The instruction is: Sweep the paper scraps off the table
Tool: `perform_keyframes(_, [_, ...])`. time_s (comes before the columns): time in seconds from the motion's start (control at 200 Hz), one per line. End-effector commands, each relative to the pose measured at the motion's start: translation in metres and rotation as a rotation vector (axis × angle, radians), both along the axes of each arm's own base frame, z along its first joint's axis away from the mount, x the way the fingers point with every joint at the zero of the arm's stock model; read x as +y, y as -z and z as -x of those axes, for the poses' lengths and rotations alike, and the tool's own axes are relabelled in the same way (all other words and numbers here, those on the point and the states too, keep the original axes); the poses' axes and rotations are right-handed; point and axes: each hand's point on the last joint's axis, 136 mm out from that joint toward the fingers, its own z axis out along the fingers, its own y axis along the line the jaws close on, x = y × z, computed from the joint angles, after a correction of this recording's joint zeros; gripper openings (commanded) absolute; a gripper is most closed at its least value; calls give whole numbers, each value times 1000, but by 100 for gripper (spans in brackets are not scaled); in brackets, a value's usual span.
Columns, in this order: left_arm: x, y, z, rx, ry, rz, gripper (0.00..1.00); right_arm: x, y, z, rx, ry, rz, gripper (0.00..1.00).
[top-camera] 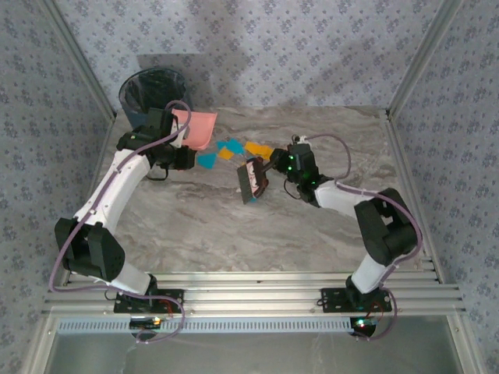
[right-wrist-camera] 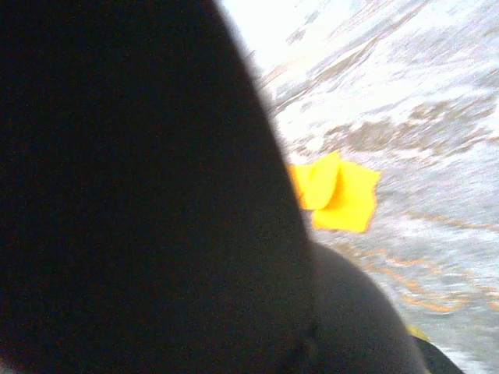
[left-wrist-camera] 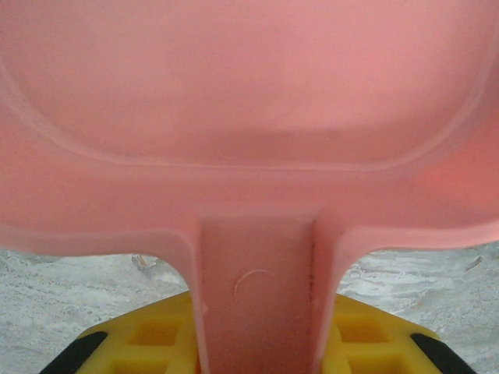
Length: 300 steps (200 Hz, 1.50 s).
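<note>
Paper scraps (top-camera: 230, 149) mid-sweep, lying between both pincers
Left pincer (left-wrist-camera: 257, 347) clamps the pink dustpan (top-camera: 201, 128) handle, right pincer (top-camera: 277, 164) grips the brush (top-camera: 252, 181); next, push scraps dustpan-ward

The near half of the grey-beige marbled tabletop (top-camera: 234, 241), between the two arms, lies bare and gives wide passage. Its far right part is bare too. A dark round bin (top-camera: 153, 92) fills the far left corner. Just beside it, the pink plastic dustpan (top-camera: 199, 127), clamped in the left tool (top-camera: 184, 140), blocks that side. At mid-table the dark hand brush (top-camera: 252, 181), gripped by the right tool (top-camera: 274, 166), stands across the way. Between dustpan and brush is a narrow lane strewn with small orange and teal-blue paper scraps (top-camera: 225, 153). Aluminium rails (top-camera: 249, 290) edge the tabletop, and blue-patterned walls (top-camera: 312, 47) close the left, right and far sides.
</note>
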Motion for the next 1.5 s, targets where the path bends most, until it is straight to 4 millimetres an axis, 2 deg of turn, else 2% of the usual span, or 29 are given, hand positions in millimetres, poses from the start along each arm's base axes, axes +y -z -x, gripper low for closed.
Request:
perform_keyframes(0.0, [-3,-2,-1,-2,13,-1,0,-44,18,14,56,98,249,0])
perform_keyframes(0.075, [-3,-1,-1,0,13,-2,0,-59,15,18,65,149,298,0])
perform_keyframes(0.18, [-3,-1,-1,2,13,-1,0,-65,7,22,54,158,311,0])
perform_keyframes(0.48, [-3,1,-1,8,15,-2,0,-26,-66,10,-139,-21,33,0])
perform_keyframes(0.62, [-4,2,-1,12,16,-2,0,-20,-84,-4,-168,-38,-15,0])
perform_keyframes(0.919, [-3,1,-2,10,15,-6,0,-16,-88,-57,-184,-14,-103,0])
perform_keyframes(1.004, [-3,2,-1,14,15,-5,0,-15,-85,-74,-177,-3,-129,0])
perform_keyframes(1.029, [-3,2,-1,11,15,-6,0,-15,-76,-77,-161,0,-129,0])
perform_keyframes(1.039, [-3,1,-1,11,16,-5,0,-15,-86,-82,-181,3,-138,0])
perform_keyframes(1.069, [-3,2,-1,11,15,-6,0,-14,-88,-88,-186,6,-147,0])
perform_keyframes(1.369, [-3,0,-1,6,16,-6,0,-8,-59,-138,-127,49,-171,0])
perform_keyframes(1.494, [-3,0,-1,6,14,-6,0,-9,-46,-150,-95,73,-183,0])
